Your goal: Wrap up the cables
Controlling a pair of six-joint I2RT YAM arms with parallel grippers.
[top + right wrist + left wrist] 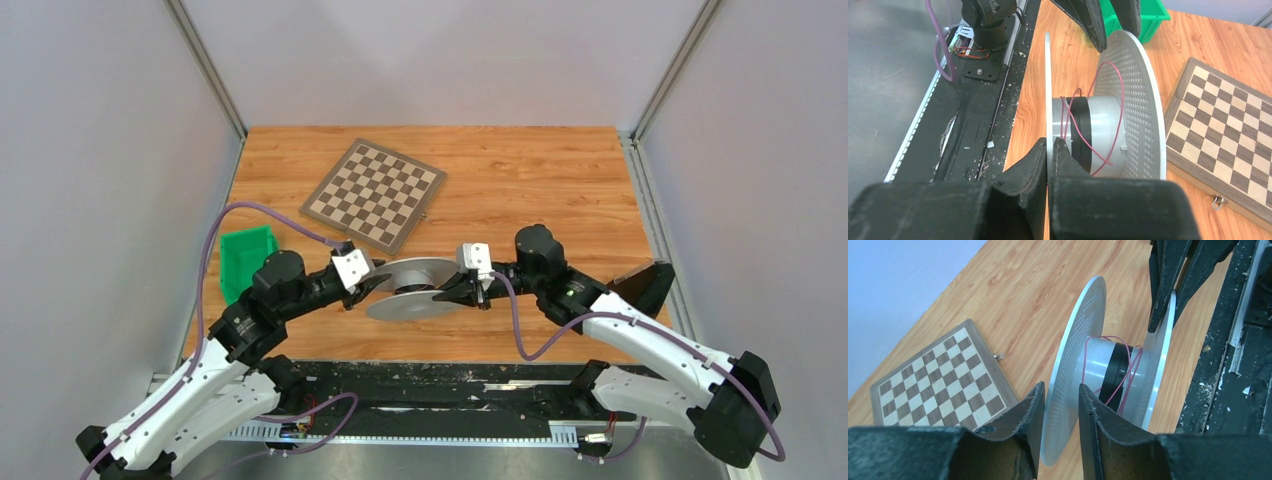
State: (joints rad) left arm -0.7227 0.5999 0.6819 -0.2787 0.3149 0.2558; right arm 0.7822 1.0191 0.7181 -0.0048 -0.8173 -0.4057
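Note:
A grey spool point(420, 290) with two round flanges is held on its side above the wooden table point(520, 180), between my two grippers. A thin red cable point(1120, 120) loops loosely round its hub point(1098, 367), beside a black band. My left gripper point(1061, 386) is open, its jaws straddling the perforated flange point(1083, 325) with a gap. It also shows in the top view point(372, 283) and the right wrist view point(1115, 40). My right gripper point(1052, 141) is shut on the rim of the other flange point(1048, 75). It shows in the top view point(462, 290) too.
A folded chessboard point(375, 193) lies behind the spool. A green bin point(243, 258) sits at the left edge. A black rail point(430, 385) with debris runs along the table's near edge. Grey walls close in both sides.

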